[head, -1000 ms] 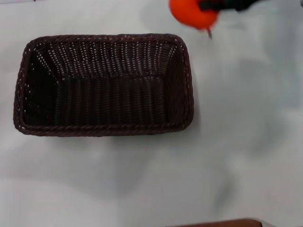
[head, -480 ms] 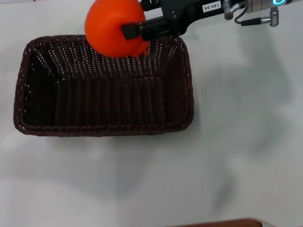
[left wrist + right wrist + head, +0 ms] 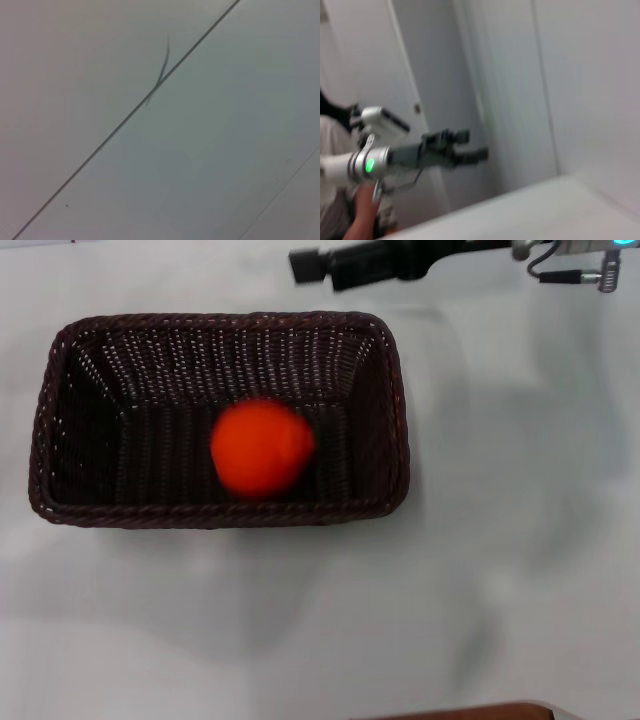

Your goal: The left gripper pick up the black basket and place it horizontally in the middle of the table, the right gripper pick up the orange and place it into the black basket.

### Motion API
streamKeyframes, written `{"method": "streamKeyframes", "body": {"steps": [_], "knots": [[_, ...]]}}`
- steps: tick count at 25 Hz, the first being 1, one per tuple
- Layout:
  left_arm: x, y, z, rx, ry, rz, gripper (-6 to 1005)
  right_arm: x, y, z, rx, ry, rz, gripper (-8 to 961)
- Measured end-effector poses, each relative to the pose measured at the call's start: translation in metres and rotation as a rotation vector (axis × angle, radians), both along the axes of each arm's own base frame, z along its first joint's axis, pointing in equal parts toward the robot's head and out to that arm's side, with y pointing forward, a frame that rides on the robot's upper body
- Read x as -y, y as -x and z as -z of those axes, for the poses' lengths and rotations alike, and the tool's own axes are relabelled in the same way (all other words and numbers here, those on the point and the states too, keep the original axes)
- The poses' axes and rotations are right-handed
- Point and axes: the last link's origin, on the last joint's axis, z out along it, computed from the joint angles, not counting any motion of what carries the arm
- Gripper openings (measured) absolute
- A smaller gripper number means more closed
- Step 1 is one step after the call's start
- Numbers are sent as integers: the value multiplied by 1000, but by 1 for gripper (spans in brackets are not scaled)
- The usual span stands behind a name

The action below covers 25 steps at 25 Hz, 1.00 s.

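The black basket [image 3: 60,420] lies lengthwise across the middle of the white table [image 3: 520,540]. The orange [image 3: 262,448] rests inside it on the basket floor, slightly right of centre. My right gripper [image 3: 312,258] is at the top edge of the head view, beyond the basket's far rim, open and empty; one black finger [image 3: 345,262] shows. My left gripper is out of the head view; it shows far off in the right wrist view [image 3: 472,145], raised, with its two fingers apart and nothing between them.
A brown edge [image 3: 470,712] shows at the near bottom of the head view. The left wrist view shows only a pale surface with a dark seam [image 3: 125,117]. A person's hand [image 3: 362,215] shows in the right wrist view.
The right gripper carried the orange over the basket's far rim, let it go and drew back to the right. The orange now lies inside the basket.
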Motion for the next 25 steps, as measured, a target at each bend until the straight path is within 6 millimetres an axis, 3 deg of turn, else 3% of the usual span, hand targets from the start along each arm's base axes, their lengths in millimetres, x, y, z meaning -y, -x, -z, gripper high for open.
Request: {"method": "streamKeyframes", "body": {"steps": [6,8,13,16,20,25], "knots": [[-1,1,0,-15,-58,12,867,5,-35,-30,-373,-320,86,938],[2,4,-2,-12,-152,22,867,11,-57,-40,-528,-501,150,934],[15,16,1,-18,-438,-1,868,28,-116,-55,-732,-908,372,928],[26,24,8,-81,-646,-63,868,42,-149,-59,-748,-1126,512,928],[40,35,23,-171,-869,-184,869,57,-178,-64,-725,-1304,637,928],[40,38,27,-192,-894,-225,872,70,-198,-71,-716,-1393,728,928]]}}
